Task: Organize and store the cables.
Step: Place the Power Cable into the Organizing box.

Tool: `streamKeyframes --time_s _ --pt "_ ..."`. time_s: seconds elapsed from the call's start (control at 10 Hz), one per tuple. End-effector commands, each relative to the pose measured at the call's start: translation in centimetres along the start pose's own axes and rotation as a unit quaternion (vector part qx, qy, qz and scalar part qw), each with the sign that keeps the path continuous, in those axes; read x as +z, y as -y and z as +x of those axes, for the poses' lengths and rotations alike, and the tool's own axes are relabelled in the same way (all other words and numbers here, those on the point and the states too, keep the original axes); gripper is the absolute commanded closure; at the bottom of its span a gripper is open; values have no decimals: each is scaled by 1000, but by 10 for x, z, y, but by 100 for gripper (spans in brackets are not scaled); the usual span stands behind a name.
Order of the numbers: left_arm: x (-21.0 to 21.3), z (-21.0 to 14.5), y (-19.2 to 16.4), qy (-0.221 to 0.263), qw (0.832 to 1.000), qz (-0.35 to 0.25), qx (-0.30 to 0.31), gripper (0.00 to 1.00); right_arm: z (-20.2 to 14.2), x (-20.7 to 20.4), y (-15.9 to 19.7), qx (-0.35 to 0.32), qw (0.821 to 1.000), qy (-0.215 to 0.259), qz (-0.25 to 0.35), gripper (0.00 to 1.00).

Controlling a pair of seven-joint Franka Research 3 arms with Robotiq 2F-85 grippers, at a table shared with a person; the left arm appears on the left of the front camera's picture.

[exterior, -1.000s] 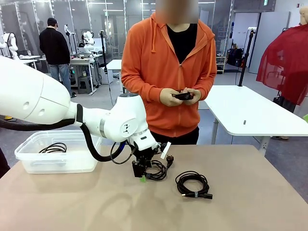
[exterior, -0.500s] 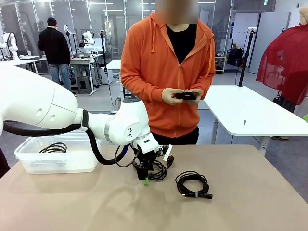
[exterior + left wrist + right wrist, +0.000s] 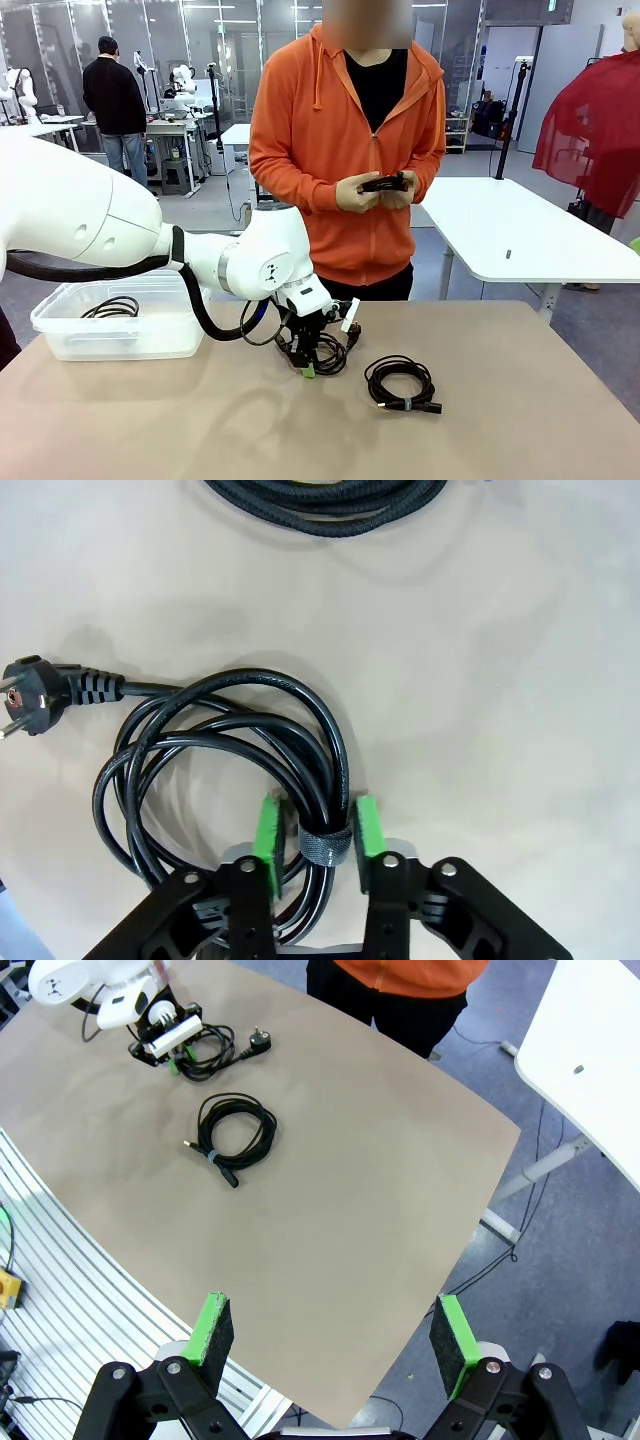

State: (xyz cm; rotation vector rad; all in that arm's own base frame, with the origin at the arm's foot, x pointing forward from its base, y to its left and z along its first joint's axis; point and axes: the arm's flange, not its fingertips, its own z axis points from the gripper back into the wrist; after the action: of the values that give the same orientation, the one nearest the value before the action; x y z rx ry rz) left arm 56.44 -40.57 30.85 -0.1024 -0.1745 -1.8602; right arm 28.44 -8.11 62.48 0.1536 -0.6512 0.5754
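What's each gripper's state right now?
Left gripper: straddling the power cable at its strap; whether it grips cannot be told.
Right gripper: open, empty.

We are seeing the plugged cable (image 3: 325, 765) lying coiled on the bench (image 3: 520, 420). The grey-tied cable (image 3: 400, 382) is lying coiled nearby.

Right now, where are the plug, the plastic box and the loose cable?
plug (image 3: 38, 688), left wrist view, on its black body.
plastic box (image 3: 120, 340), front view, on its near wall.
loose cable (image 3: 404, 403), front view, on the coil's near side.
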Motion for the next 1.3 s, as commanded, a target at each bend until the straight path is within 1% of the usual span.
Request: streamKeyframes --time_s 0.0,0.2,0.5,0.6,0.8,0.9,1.2 --pt "4 0 5 -17 1000 -6 10 100 -2 0 0 1 1000 0 0 0" --pt "9 1 9 -19 1000 -7 15 100 -2 0 0 1 1000 0 0 0" --pt "36 11 23 -14 1000 -6 20 100 -2 0 0 1 1000 0 0 0" --pt "53 16 32 -22 1000 9 3 88 -2 0 0 1 1000 0 0 0" --pt "91 23 56 -26 998 51 -25 88 -2 0 0 1 1000 0 0 0" --pt "100 25 65 -38 997 53 -28 88 -2 0 0 1 1000 0 0 0" --pt "108 24 72 -32 997 61 -29 88 -2 0 0 1 1000 0 0 0"
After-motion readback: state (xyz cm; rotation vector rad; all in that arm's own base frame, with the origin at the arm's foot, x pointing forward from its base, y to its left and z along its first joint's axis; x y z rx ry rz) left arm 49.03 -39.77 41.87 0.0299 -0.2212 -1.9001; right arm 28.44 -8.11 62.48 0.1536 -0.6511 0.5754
